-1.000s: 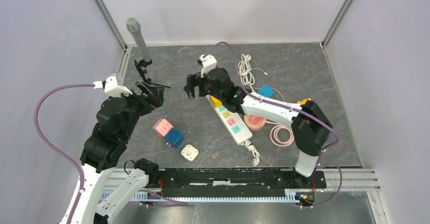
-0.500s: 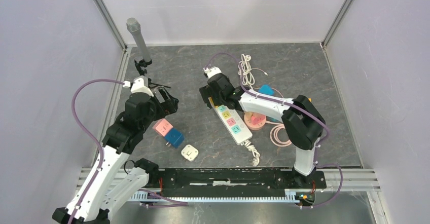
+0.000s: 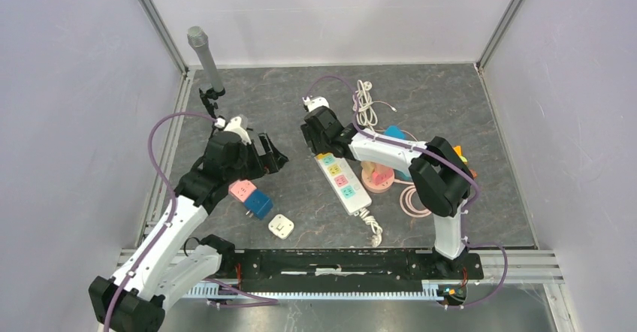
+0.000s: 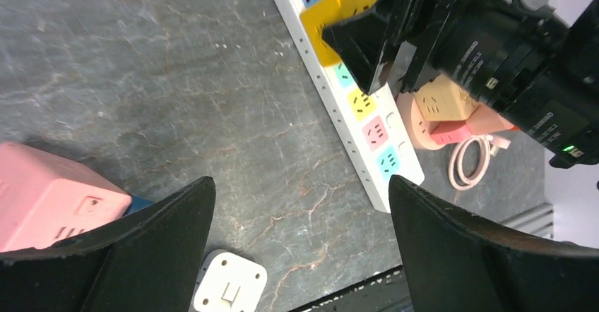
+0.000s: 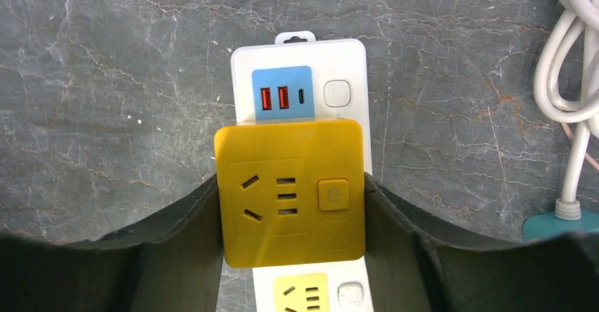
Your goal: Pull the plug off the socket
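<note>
Your right hand [image 5: 291,185] pinches the yellow plug [image 5: 289,213] both sides; socket strip [image 5: 346,65] underneath half hidden. Left hand [image 4: 300,185] gapes wide.

One yellow square plug [image 5: 289,192] sits flat, seated in the white power strip [image 5: 346,58] just below the blue USB panel [image 5: 282,93]. Strip lies flat. My right fingers [image 5: 184,241] touch both plug sides.

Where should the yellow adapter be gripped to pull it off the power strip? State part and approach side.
Grip the yellow adapter by its two flat side faces, across the power strip, coming in at a slant from above, as the right tool does. Its square block stands proud of the strip with both sides exposed.
</note>
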{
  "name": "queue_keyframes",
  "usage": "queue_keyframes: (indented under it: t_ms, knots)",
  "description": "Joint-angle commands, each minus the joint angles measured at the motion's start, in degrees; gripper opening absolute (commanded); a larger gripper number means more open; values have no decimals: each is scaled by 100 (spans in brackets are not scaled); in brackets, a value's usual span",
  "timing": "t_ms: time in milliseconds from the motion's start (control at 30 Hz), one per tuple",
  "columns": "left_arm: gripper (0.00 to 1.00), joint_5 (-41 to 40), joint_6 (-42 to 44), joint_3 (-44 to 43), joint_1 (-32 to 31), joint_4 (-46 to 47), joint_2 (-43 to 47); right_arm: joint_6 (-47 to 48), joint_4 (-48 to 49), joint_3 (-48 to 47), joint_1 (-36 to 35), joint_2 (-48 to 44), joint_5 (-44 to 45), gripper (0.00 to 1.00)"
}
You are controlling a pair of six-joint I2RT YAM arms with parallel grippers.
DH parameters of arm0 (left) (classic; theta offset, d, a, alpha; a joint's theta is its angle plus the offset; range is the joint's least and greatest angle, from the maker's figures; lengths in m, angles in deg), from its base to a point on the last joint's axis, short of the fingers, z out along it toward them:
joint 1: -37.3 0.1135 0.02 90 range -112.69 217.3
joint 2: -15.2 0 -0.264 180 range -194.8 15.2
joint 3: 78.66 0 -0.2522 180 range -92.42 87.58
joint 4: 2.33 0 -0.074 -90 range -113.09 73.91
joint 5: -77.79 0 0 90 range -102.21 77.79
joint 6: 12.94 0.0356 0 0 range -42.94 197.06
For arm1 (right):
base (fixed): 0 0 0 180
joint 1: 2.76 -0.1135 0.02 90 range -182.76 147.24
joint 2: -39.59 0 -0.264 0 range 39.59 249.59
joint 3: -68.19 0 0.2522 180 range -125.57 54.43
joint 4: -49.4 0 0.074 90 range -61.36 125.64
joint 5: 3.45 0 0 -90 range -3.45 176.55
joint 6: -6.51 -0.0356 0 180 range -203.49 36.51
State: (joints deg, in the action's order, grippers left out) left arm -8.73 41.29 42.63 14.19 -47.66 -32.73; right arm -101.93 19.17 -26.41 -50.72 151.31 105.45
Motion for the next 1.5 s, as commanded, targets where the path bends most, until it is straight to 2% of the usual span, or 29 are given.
queue_keyframes:
  t_ms: [0,100,233,333,400,500,567,700,800,1000,1133,1367,1467]
  knots:
    - [97,517,-383,383,10,872,-122,-664,380,-350,-23,84,298,53]
    - [96,676,-595,631,14,1283,-347,-1002,183,-638,-40,289,576,48]
    - [93,919,-850,893,11,1878,-744,-1254,124,-722,-30,327,853,49]
    - [85,1269,-1092,1033,-9,2384,-1154,-1281,138,-723,-30,323,828,50]
    - [82,1443,-1096,957,-96,2498,-1467,-1255,136,-693,-34,319,745,56]
    - [78,1449,-1029,822,-287,2523,-1894,-1204,262,-443,-34,191,637,72]
    - [77,1475,-1082,813,-367,2675,-2133,-1165,428,-213,-16,52,538,76]
    - [72,1539,-1398,910,-499,3203,-2595,-957,501,-29,24,-95,307,76]
    - [69,1581,-1695,924,-600,3702,-2945,-768,527,75,33,-132,163,70]
    - [64,1454,-1995,742,-852,4150,-3611,-675,706,318,42,-224,173,51]
    - [60,1023,-2020,660,-1170,4150,-3872,-675,810,399,41,-271,187,36]
    - [52,288,-2474,867,-1465,4678,-4276,-797,988,568,42,-355,93,22]
    - [49,232,-2620,945,-1477,4888,-4493,-853,996,602,41,-395,58,13]
